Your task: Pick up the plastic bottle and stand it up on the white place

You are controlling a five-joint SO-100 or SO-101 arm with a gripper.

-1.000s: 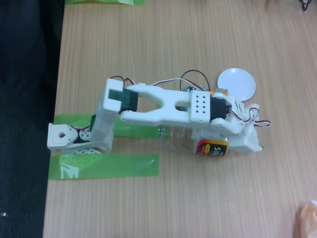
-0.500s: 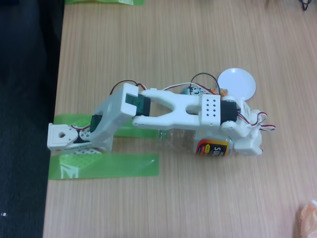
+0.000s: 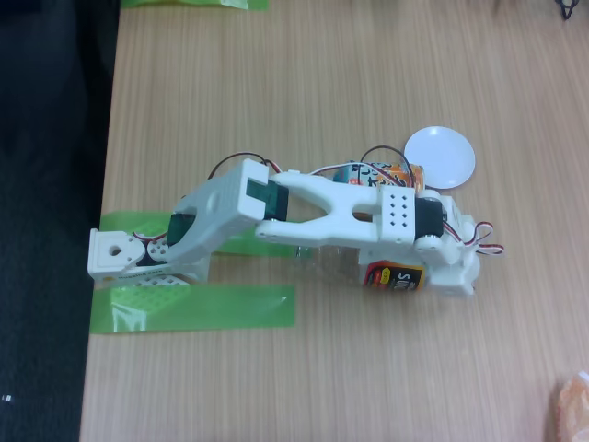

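The plastic bottle (image 3: 391,275) lies on its side on the wooden table, its clear body toward the arm's base and its yellow-red-black label band showing below the forearm. My gripper (image 3: 455,274) is down at the bottle's right end, past the label, and covers the cap. The white gripper body hides the jaws, so how they stand is unclear. The white place (image 3: 441,157), a small round dish, sits just up and slightly left of the gripper, with nothing on it.
An orange-and-blue can (image 3: 379,174) lies behind the forearm, between the arm and the dish. Green tape strips (image 3: 193,308) mark the arm's base at the table's left edge. An orange item (image 3: 572,405) sits at the lower right corner.
The arm has leaned forward and lowered over the bottle. The gripper sank slightly toward the table, and more of the orange-and-blue can now shows behind the forearm.
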